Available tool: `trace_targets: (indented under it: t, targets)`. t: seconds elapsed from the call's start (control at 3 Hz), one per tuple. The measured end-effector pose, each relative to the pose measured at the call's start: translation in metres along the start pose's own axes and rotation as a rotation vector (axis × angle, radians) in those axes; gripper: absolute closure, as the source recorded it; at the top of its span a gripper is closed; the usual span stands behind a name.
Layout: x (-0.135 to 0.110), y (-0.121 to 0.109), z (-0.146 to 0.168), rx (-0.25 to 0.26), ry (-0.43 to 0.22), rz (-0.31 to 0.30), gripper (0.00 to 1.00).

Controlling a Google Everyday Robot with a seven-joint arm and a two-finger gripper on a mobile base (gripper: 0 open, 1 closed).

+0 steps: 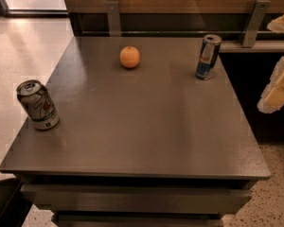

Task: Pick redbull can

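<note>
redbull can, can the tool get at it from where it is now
Probably yes. The redbull can stands upright near the far right corner of the table, well apart from the orange and the white can. The tool hangs just off the table's right edge, with nothing between them.

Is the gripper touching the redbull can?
No, the gripper hangs at the picture's right edge, apart from the redbull can upright on the table.

We see an orange (129,56) at the far middle of the grey table (146,126), a white can (38,104) upright near its left edge.
</note>
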State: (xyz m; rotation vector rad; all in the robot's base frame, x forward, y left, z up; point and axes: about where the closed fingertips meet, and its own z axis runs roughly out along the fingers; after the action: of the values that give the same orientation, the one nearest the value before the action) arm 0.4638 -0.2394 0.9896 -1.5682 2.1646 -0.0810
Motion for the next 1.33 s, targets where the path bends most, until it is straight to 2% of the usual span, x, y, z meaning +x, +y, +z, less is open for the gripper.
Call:
trace_targets:
  t: [0.33,0.67,1.0,1.33]
  targets:
    - [0.015,-0.023,0.010,0.043,-0.138,0.086,0.00]
    - [0.015,-0.045,0.026,0.085,-0.312,0.158,0.00]
    - [0.003,-0.069,0.043,0.126,-0.495,0.217,0.00]
    - [-0.007,-0.094,0.057,0.150,-0.637,0.265,0.00]
